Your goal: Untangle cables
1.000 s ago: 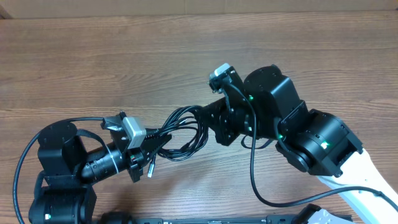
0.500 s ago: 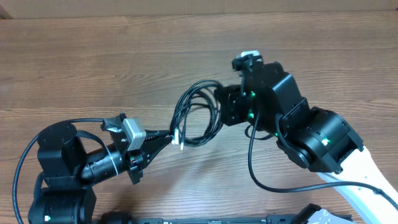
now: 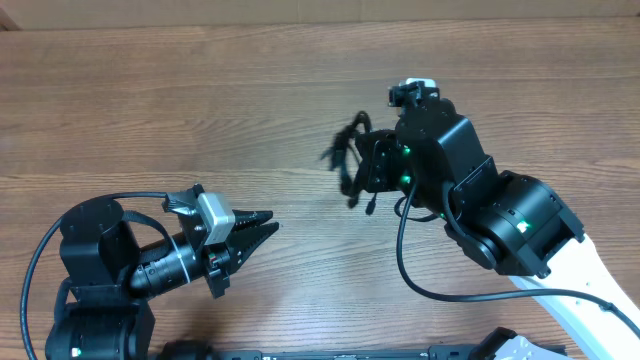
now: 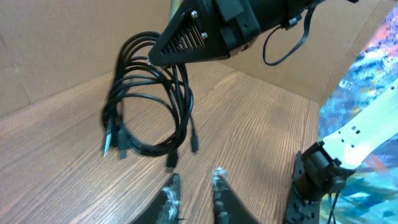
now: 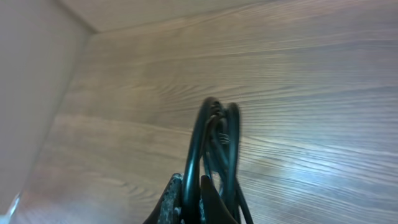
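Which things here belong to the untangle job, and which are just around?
Job:
- cables, a bundle hanging above the table
- right gripper, shut on the cables
- left gripper, open, empty

Just around:
- wooden table
- cardboard wall
- thick black wire fixed to the right arm

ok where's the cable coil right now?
The cables dangle as a loose coil from the right gripper, right of centre in the overhead view. The left gripper sits apart, down-left of them, holding nothing.
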Tool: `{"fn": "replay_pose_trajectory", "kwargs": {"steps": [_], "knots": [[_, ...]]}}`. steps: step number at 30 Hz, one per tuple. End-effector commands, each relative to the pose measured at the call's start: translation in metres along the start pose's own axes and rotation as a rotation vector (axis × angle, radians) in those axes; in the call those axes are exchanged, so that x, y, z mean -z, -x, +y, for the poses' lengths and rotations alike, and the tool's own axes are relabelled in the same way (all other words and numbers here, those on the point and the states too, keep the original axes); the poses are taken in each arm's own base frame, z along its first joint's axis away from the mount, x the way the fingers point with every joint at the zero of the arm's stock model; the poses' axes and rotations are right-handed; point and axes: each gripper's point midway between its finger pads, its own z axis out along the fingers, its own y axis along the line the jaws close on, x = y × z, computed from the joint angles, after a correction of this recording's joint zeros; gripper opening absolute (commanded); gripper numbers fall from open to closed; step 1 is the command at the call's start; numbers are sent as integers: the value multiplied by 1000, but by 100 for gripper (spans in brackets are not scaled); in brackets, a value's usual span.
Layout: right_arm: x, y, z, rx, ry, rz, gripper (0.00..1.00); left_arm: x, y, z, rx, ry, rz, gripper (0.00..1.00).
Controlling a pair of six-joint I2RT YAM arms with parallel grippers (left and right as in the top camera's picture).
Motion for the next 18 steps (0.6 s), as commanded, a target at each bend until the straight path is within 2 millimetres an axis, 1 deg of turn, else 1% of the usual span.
{"fn": "replay_pose_trajectory", "kwargs": {"steps": [1, 4, 7, 11, 13, 18], "knots": [[10, 6, 26, 109, 127, -2, 4, 1, 1, 1, -15, 22, 0, 23], [14, 4, 45, 180, 232, 10, 4, 2, -4, 13, -16, 94, 25, 28], [19, 0, 61, 217, 329, 30, 4, 3, -12, 21, -49, 142, 61, 32], [25, -10, 74, 222, 417, 79, 4, 6, -22, 31, -65, 207, 109, 36], [29, -17, 80, 223, 463, 114, 4, 7, -22, 36, -71, 232, 115, 37], [43, -34, 95, 226, 588, 199, 4, 9, -15, 45, -109, 282, 103, 38]]}}
